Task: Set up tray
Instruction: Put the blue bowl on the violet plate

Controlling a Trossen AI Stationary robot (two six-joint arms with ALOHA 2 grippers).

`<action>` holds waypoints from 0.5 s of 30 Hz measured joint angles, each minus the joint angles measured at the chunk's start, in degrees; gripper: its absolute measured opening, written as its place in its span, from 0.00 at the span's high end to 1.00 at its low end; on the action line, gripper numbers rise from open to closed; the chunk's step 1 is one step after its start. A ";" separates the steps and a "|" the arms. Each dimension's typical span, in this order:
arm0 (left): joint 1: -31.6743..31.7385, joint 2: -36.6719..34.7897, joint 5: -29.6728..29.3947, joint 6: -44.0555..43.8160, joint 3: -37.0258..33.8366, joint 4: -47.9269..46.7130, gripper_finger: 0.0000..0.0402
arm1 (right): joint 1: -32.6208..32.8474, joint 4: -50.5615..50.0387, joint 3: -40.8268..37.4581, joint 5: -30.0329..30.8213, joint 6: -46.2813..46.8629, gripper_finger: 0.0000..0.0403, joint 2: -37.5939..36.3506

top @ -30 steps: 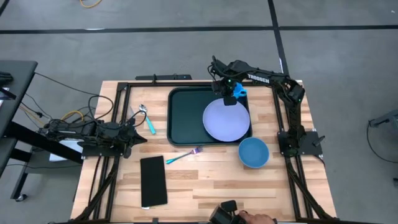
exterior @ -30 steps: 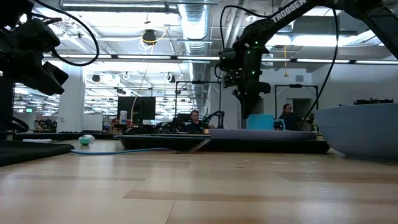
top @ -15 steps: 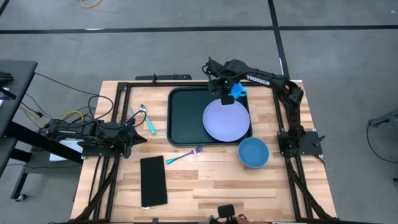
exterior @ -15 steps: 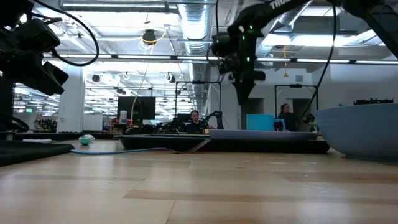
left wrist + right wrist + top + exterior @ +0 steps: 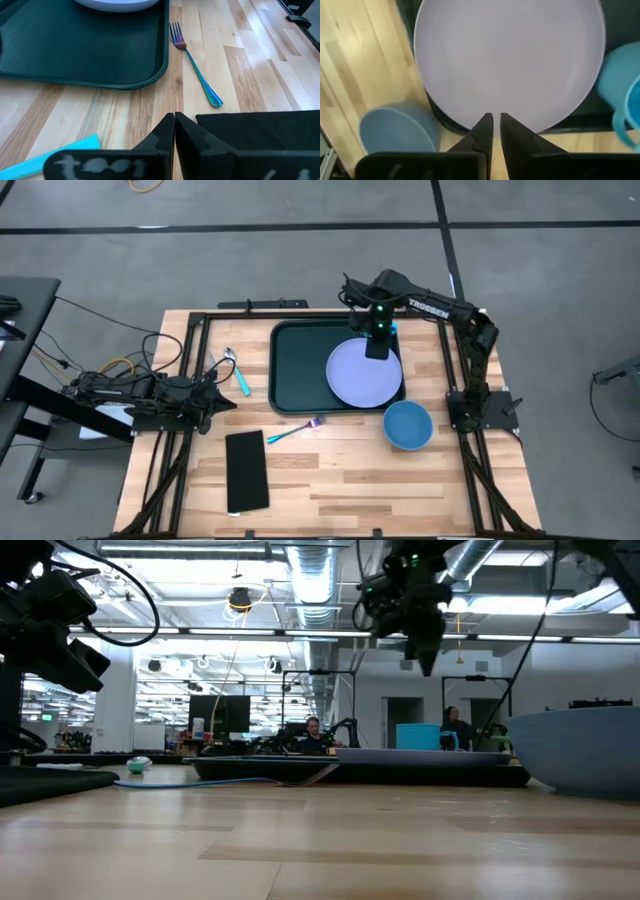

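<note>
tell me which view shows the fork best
The left wrist view: the fork lies whole and close on the wood beside the tray. The high view shows it small, below the tray. The low view shows no clear fork, and the right wrist view none.
</note>
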 joint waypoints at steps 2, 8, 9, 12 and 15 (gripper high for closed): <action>0.00 0.00 -0.01 0.01 0.00 0.00 1.00 | 0.03 0.43 -4.23 -0.05 1.00 0.93 -3.37; 0.00 -0.02 0.01 0.00 0.00 0.00 1.00 | -0.24 10.53 -20.79 -0.06 6.62 0.93 -18.90; 0.00 0.00 -0.03 0.00 0.00 0.00 1.00 | -0.19 12.73 -24.13 -0.01 7.94 0.93 -21.92; 0.00 0.00 0.01 0.00 0.00 -0.01 1.00 | 1.18 19.37 -34.07 0.34 14.00 0.93 -30.47; 0.00 0.00 0.01 0.00 0.00 -0.02 1.00 | 4.77 24.12 -43.16 3.31 22.64 0.93 -37.10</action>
